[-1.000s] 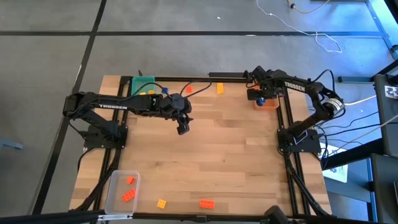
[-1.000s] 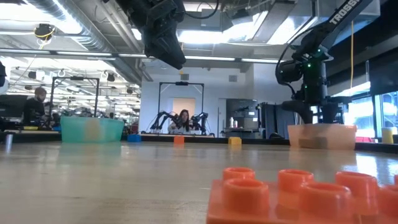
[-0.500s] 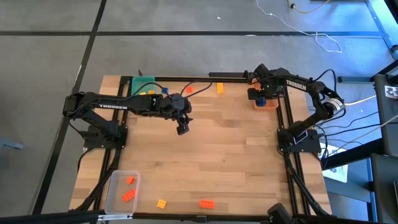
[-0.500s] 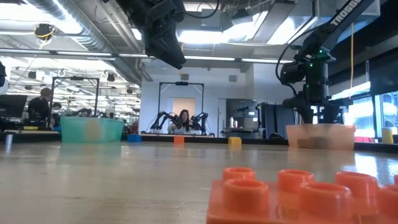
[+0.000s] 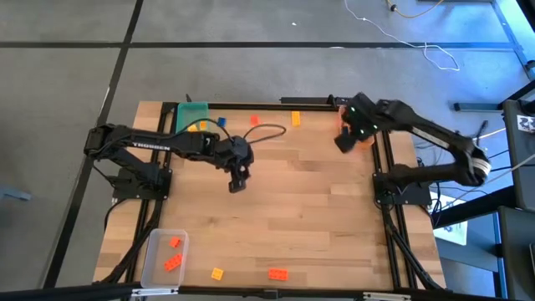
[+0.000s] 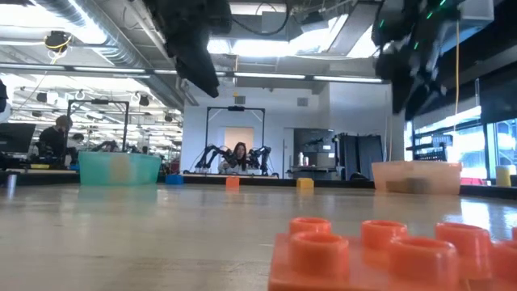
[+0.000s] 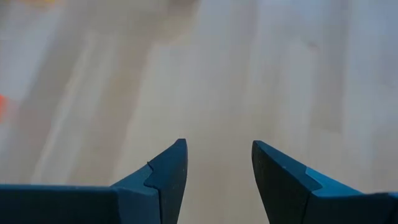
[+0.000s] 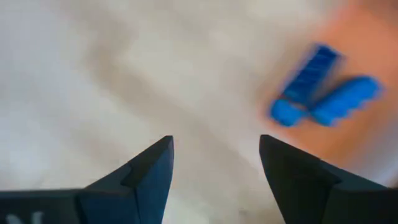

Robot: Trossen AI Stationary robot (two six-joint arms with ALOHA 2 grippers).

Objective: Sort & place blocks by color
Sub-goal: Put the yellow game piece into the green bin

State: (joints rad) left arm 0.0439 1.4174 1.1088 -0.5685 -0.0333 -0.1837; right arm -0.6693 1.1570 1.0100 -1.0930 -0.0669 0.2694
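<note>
The table (image 5: 318, 209) is smooth pale wood planks with a black frame at the edges. The middle is bare, with lots of room to move. The left gripper (image 5: 237, 180) hangs over that bare wood, fingers (image 7: 166, 174) apart, holding nothing. The right gripper (image 5: 344, 140) is up high by the far right edge, just beside the orange bin (image 5: 364, 138), fingers (image 8: 149, 171) wide and empty. Two blue blocks (image 8: 323, 93) lie in that bin, blurry in the right wrist view. The clear bin (image 5: 164, 255) at the near left corner holds two red blocks (image 5: 173, 252). A yellow block (image 5: 217, 272) and a knobby red block (image 5: 277, 272) lie at the near edge. The green bin (image 5: 191, 114) sits at the far left; blocks beside it are too small to tell well. In the low view the near red block is cut off
</note>
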